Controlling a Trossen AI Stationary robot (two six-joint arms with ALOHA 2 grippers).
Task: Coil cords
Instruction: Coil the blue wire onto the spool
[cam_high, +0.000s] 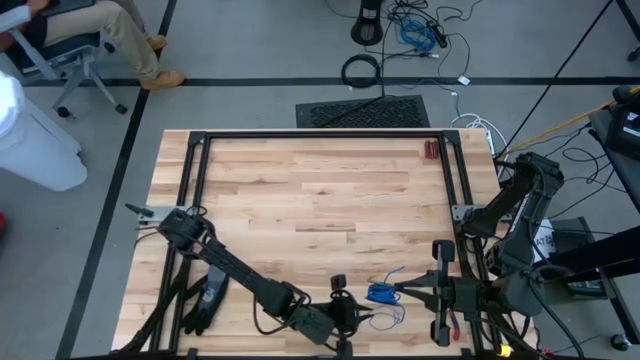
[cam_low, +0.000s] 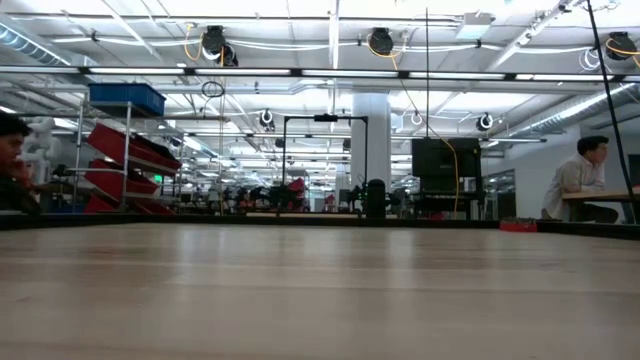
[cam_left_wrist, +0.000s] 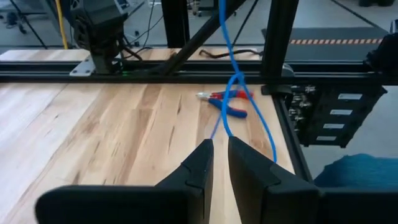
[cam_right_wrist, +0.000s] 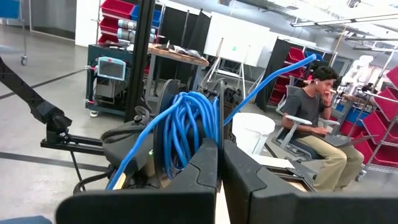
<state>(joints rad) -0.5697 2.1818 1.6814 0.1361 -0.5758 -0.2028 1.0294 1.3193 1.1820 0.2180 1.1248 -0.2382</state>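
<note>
Dark fingers of the right gripper (cam_right_wrist: 219, 163) fill the near edge of the right wrist view, pinched together on the cords (cam_right_wrist: 186, 127), a blue bundle of many loops lifted clear of the wooden table (cam_high: 300, 190). One strand climbs away from the bundle toward a seated person (cam_right_wrist: 317, 118) in a chair beyond. Seen from above, the bundle (cam_high: 381, 292) sits at the table's near edge, between the two grippers. On the bundle's other side, the left gripper (cam_left_wrist: 220, 149) has its fingers drawn nearly together around a single blue strand, which runs up between them, loops and hangs back down. Past that strand lie red-handled pliers (cam_left_wrist: 225, 99) on the wood, beside the black frame rail (cam_left_wrist: 186, 68). Left of the bundle, under the left arm, a black glove (cam_high: 205, 300) lies on the table.
</note>
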